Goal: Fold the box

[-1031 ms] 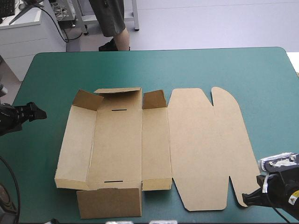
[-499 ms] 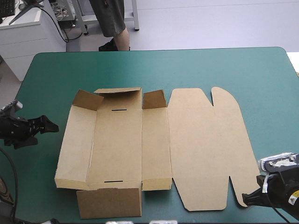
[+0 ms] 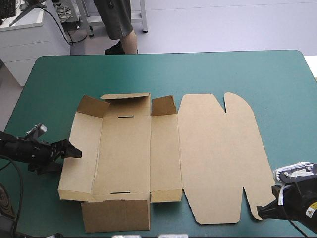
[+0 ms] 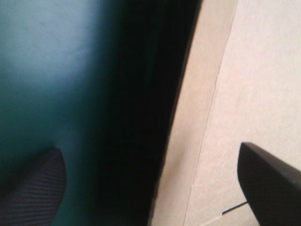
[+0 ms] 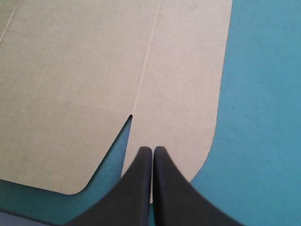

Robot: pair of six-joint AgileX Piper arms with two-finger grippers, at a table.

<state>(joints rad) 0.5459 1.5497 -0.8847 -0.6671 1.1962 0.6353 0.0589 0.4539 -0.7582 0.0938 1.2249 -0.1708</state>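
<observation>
The brown box (image 3: 129, 148) lies on the teal-green cover with its left wall and two far corner flaps raised. Its near flap lies flat and the lid (image 3: 218, 153) is spread flat to the right. My left gripper (image 3: 75, 151) is open at the outer face of the left wall. In the left wrist view the wall's top edge (image 4: 197, 141) runs between the left gripper's (image 4: 150, 188) spread fingers (image 4: 33, 188). My right gripper (image 3: 261, 210) is shut, tips over the lid's near right corner tab (image 5: 178, 108). The right gripper (image 5: 153, 149) has nothing visible between its fingers.
A broad band of teal-green cover (image 3: 198, 69) lies beyond the box's far side, and a narrower strip (image 3: 44, 99) on its left. The table's near edge is close behind the right gripper.
My left gripper has come in from the table's left edge, rightward and nearer the front, up to the box's left wall. The right gripper and the box have not moved.
</observation>
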